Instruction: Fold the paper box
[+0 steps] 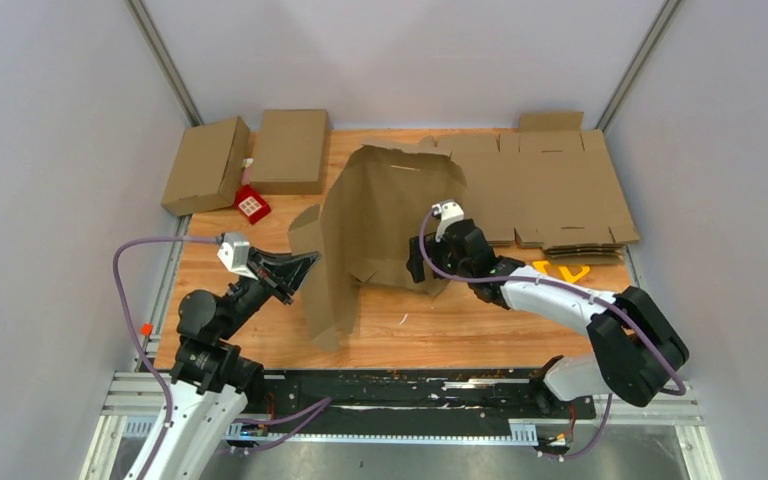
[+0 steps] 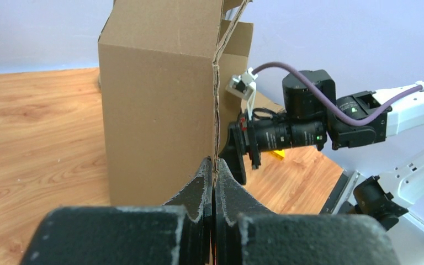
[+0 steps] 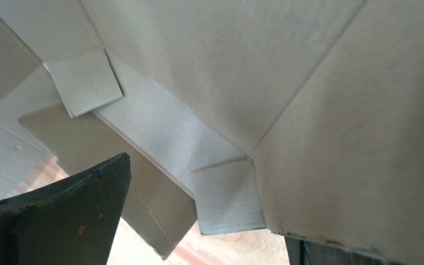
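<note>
While the left gripper (image 2: pixel 213 165) clamps the box's (image 1: pixel 380 230) near vertical edge, the right gripper (image 1: pixel 428 262) faces its right side, jaws apart, gripping nothing; box stands upright mid table (image 1: pixel 480 325), between the two.

Right claw (image 1: pixel 428 272) half behind box (image 1: pixel 380 215)

I'm pinching the standing paper box (image 1: pixel 380 225) by its edge with my left gripper (image 1: pixel 307 264), the panel rising just ahead. My right gripper (image 1: pixel 422 267) is nosing against the opposite side, flat cardboard sheets (image 1: pixel 560 190) lying behind and beside it.
</note>
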`<state>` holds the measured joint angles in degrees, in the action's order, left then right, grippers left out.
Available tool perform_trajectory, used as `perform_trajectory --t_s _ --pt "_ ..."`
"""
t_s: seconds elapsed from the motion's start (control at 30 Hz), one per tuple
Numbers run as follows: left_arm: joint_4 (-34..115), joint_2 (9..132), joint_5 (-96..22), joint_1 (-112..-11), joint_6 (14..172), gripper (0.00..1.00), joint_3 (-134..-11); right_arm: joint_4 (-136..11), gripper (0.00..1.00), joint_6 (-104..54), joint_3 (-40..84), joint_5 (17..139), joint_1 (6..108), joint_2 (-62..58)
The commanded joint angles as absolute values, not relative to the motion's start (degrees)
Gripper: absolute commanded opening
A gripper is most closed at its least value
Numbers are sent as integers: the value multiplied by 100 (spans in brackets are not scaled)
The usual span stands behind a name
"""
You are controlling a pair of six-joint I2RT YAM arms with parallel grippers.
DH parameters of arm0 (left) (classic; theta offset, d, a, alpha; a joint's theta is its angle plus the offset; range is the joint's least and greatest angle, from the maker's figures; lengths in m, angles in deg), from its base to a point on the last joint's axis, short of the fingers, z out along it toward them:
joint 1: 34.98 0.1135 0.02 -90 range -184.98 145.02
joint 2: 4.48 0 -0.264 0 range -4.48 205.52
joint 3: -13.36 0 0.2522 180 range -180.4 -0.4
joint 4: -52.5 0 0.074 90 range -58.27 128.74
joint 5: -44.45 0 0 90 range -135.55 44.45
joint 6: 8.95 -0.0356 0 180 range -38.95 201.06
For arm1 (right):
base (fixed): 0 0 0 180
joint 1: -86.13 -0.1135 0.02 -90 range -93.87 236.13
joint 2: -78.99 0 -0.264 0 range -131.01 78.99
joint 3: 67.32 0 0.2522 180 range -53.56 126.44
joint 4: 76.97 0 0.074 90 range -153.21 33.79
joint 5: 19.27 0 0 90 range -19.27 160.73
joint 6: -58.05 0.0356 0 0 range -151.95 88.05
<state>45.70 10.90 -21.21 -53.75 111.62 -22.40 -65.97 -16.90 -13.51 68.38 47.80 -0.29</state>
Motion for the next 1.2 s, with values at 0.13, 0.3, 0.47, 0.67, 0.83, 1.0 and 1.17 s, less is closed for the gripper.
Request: perform_trajectory --t_s 0.13,0.3,0.47,0.67,0.83,1.0,1.17 --pt "4467 928 -2210 -5406 11054 0 -2184 -5996 100 -1937 -1355 6353 4266 -54" --pt "4351 885 -2234 -5408 11019 0 -2176 -5496 100 -2173 -974 5395 3575 -609" --pt "4269 752 -2269 -5406 11009 1 -2142 -5375 100 -2257 -830 5044 3155 -801" --pt "4335 736 -2159 -5406 11057 3 -2096 -5581 100 -2209 -893 5053 3150 -634" --pt "4533 819 -2069 -5405 11097 4 -2111 -5526 99 -2031 -708 5217 3391 -664" --pt "4645 976 -1972 -5406 11113 4 -2141 -5972 100 -1823 -904 6271 3958 -259" --pt "4818 1066 -1867 -5405 11163 4 -2131 -5967 85 -1727 -699 6691 4370 -416"
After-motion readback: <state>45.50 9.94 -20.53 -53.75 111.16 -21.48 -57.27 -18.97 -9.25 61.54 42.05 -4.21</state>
